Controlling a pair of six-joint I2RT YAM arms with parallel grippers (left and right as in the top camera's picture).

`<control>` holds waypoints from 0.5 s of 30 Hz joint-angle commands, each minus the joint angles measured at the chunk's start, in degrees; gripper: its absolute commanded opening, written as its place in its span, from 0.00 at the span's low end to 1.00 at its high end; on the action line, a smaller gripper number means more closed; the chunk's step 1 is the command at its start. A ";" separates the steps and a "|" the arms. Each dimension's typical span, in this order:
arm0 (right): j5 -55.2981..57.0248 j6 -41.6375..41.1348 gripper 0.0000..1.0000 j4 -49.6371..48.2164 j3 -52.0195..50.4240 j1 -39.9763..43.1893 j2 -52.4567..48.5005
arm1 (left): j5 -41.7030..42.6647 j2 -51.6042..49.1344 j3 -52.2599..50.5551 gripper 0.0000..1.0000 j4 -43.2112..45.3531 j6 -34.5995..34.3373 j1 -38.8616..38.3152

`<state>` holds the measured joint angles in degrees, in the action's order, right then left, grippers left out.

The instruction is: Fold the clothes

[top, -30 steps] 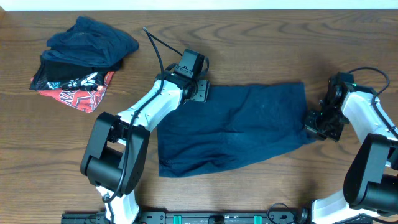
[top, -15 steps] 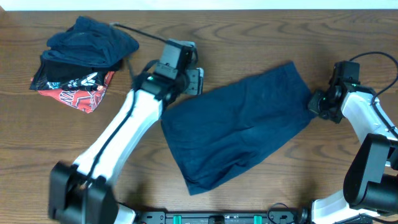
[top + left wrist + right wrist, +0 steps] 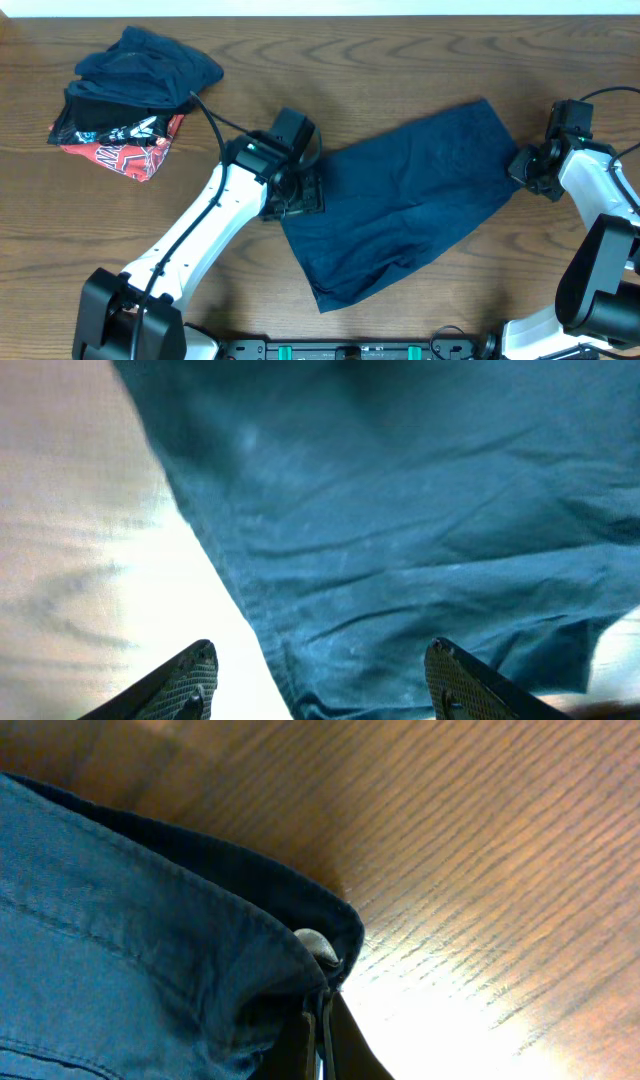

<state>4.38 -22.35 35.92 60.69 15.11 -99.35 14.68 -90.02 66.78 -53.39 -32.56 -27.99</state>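
White-shelled arms [image 3: 200, 225] with black joints, black cables (fingertip pads [image 3: 188, 678] dimpled).

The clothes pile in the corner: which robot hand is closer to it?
Left. The left gripper is at the navy garment's edge nearest the pile; the right gripper grips that garment's far corner.

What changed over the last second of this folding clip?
The right gripper, shut on the navy garment's corner, pulled it toward the table's far edge, swinging the cloth onto a diagonal. The left gripper, open, moved nearer the robot along the garment's left edge. The clothes pile stayed put.
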 commanded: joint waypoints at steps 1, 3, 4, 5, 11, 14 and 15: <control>1.42 -0.76 0.01 0.57 0.15 0.63 0.98 | 1.16 -0.63 -2.86 0.69 0.15 -6.80 -0.11; 1.42 -0.79 0.01 0.76 0.15 0.63 0.98 | 1.18 -0.63 -4.81 0.70 1.49 -8.39 -0.07; 1.42 -0.79 0.01 0.76 0.15 0.63 0.98 | 1.16 -0.63 -5.73 0.72 2.32 -9.09 -0.07; 1.42 -0.79 0.01 0.76 0.15 0.63 0.98 | 1.14 -0.63 -6.84 0.73 3.45 -9.84 -0.07; 1.42 -0.76 0.01 1.38 0.15 0.63 0.98 | -3.32 -0.63 -11.61 0.79 10.80 -11.08 0.35; 1.44 -0.74 0.01 1.68 0.15 0.66 0.98 | -6.40 -0.66 -13.18 0.80 12.41 -11.06 1.03; 1.44 -0.74 0.01 1.79 0.15 0.66 0.98 | -6.40 -0.66 -13.66 0.80 12.92 -11.04 1.44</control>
<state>4.69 -22.37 37.45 60.69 15.29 -99.35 11.97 -90.17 54.43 -41.08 -42.33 -27.57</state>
